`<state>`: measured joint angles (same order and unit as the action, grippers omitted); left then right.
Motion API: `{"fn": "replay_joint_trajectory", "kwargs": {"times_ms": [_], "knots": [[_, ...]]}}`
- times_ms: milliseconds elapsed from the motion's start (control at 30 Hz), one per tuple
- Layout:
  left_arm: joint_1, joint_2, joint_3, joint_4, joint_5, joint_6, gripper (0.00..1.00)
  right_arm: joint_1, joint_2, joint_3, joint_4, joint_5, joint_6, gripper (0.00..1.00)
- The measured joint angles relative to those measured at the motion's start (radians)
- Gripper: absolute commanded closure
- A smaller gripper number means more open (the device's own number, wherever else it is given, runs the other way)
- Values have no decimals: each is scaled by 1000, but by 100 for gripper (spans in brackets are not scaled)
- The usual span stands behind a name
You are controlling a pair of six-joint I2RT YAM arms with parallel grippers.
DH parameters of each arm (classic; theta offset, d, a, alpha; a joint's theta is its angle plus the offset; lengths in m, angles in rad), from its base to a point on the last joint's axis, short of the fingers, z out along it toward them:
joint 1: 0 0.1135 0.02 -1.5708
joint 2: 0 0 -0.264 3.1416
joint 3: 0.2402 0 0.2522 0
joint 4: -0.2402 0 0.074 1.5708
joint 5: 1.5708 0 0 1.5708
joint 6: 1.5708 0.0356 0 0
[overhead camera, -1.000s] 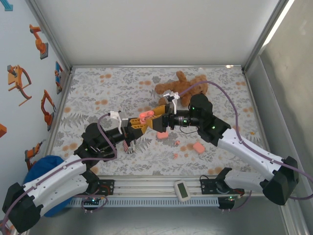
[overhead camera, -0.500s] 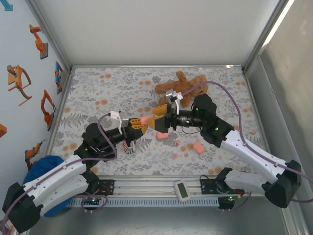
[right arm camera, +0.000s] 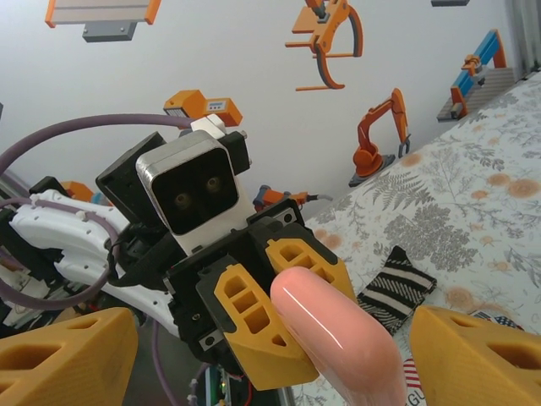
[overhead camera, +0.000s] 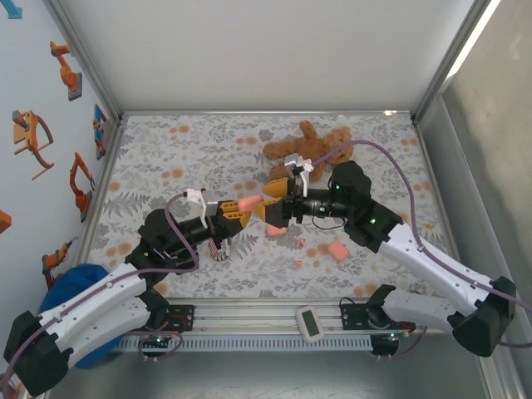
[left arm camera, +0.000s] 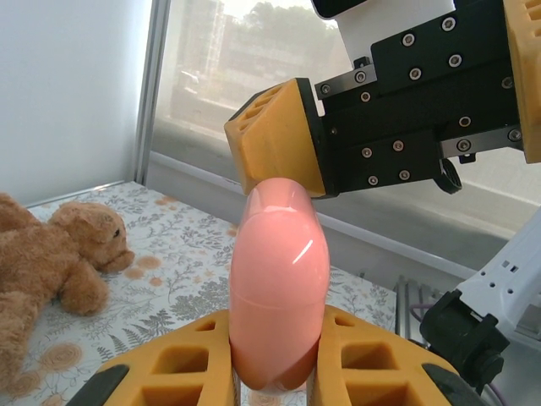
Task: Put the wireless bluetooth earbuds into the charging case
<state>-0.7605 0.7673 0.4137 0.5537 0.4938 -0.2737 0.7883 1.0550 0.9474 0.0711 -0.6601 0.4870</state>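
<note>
My left claw (overhead camera: 236,214) is clamped tight on the pink charging case (left arm camera: 279,279), lifted over the table (overhead camera: 166,150). The right claw (overhead camera: 266,203) gapes wide, its fingers either side of the case's free end (gripping nothing). Two earbuds (overhead camera: 301,242) lie at 4 o'clock from the case.

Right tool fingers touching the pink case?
Apart. The right wrist view shows the pink case, held by the left tool, with clear gaps to both right tool fingers.
</note>
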Motion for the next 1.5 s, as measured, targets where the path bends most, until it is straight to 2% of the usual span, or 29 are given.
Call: {"fn": "replay_joint_trajectory", "kwargs": {"times_ms": [433,933,1500], "knots": [[0,-58,-15,-9,5,-11,97,0,-162,-77,-36,145,-122,15],[0,-117,-56,-10,45,-34,97,0,-154,-90,-79,25,-282,16],[-6,-121,-63,-8,65,-35,97,17,5,-12,-109,-77,-332,34]]}}
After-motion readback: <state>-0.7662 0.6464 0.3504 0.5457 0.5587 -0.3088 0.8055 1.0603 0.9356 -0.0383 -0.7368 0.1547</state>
